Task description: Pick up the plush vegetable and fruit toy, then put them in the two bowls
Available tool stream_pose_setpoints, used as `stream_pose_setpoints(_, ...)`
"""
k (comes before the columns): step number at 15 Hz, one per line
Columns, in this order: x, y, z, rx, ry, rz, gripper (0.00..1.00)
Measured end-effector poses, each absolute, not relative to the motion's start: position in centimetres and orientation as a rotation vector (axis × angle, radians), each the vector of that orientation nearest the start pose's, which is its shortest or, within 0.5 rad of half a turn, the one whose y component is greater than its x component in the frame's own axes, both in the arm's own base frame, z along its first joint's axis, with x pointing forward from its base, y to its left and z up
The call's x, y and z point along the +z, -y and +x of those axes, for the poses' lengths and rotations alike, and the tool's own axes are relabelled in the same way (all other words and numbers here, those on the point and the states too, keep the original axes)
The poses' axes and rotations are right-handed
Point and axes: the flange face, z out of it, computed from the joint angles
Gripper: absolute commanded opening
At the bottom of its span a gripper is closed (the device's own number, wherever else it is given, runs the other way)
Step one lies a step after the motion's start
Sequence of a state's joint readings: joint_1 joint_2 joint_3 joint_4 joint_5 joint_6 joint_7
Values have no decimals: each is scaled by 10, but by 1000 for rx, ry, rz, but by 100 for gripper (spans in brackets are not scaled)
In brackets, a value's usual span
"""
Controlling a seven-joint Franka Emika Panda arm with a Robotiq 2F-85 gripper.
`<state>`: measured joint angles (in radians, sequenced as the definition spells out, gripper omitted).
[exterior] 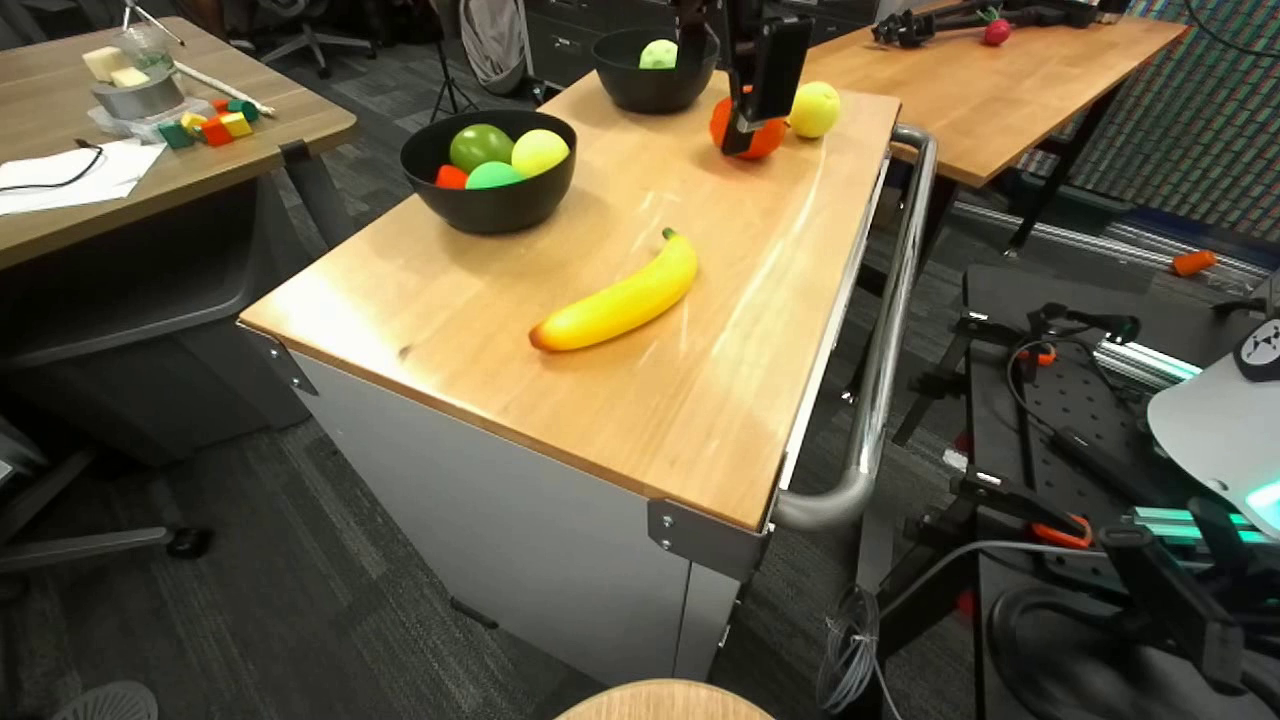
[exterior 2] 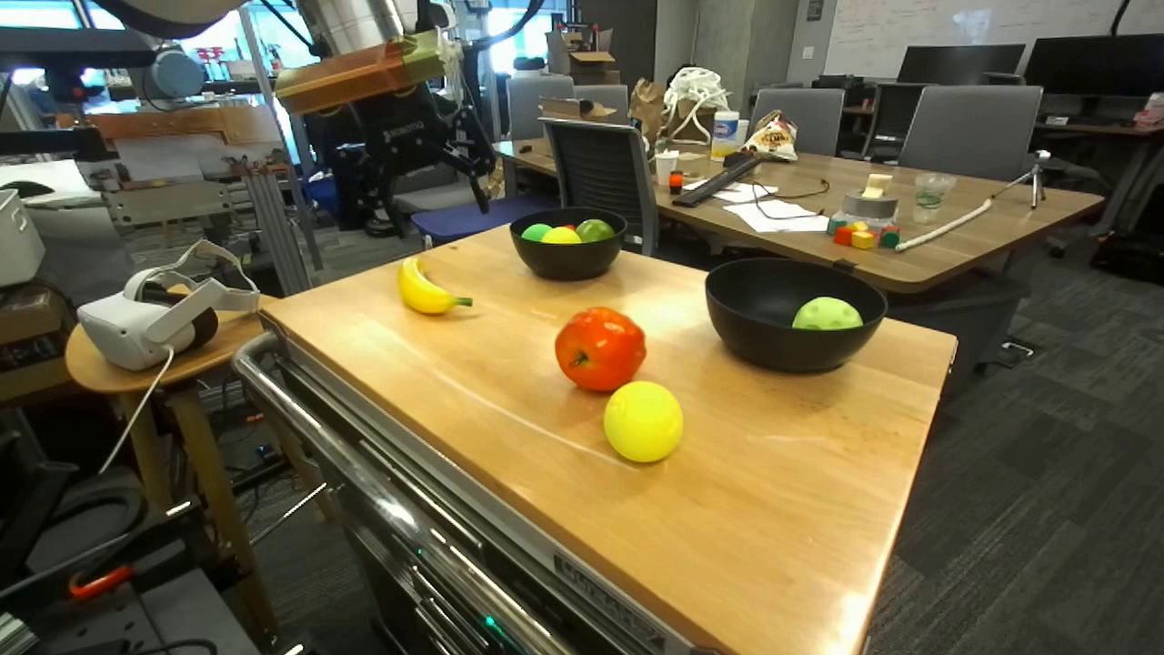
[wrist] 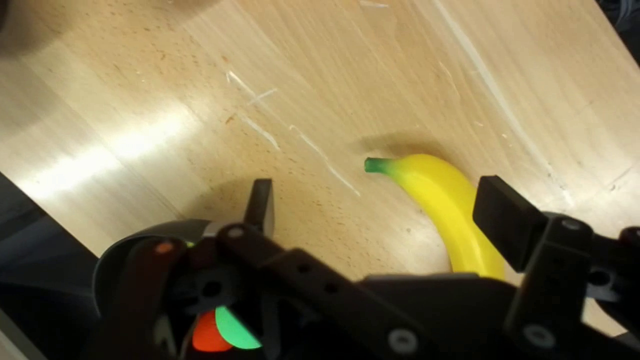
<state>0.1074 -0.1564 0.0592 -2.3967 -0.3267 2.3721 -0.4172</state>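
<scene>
1. Wrist view: tabletop (wrist: 310,100) is glaring, maybe confusing depth.
2. Gripper (wrist: 376,200) is hovering wide, holding nothing.
3. Fuller bowl (exterior: 495,207) is standing nearby; sideways drift could be tipping it.
4. Banana (wrist: 451,212) is lying on tabletop, possibly twisting if pinched off-centre.

A white headset (exterior 2: 132,323) rests on a round wooden stool (exterior 2: 95,371), its cable (exterior 2: 136,417) trailing down, just beside a wood-topped cart (exterior 2: 773,528) with a chrome handlebar (exterior: 887,350). Beyond the cart, a brown table (exterior 2: 1018,218) holds coloured blocks (exterior 2: 862,238), a roll of grey tape (exterior 2: 868,206), a clear cup (exterior 2: 932,196), a pale stick (exterior 2: 946,226), a small tripod (exterior 2: 1038,175), white paper (exterior 2: 805,220) and a white canister (exterior 2: 725,136) with a blue label. Grey chairs (exterior 2: 973,132) stand around the table, and dark monitors (exterior 2: 1091,68) sit in front of a whiteboard (exterior 2: 891,32) at the back. In an exterior view, a coil of grey cable (exterior: 848,655) hangs near the cart's corner.
</scene>
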Motion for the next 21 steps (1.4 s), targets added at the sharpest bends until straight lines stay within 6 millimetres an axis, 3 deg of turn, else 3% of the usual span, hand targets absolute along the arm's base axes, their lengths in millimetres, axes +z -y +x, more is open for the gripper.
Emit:
stream_pose_setpoints(4, 383, -78, 479, -128, 1415, -3039, 100)
stream_pose_setpoints(13, 315, -121, 488, -14, 1763, -2628, 100)
stream_pose_setpoints(14, 310, -124, 490, -10, 1778, -2602, 96)
stream_pose_setpoints(15, 307, -127, 493, -9, 1789, -2578, 74)
stream_pose_setpoints(17, 301, -131, 498, -21, 1797, -2535, 69)
stream_pose_setpoints(21, 297, -135, 506, -48, 1802, -2479, 36)
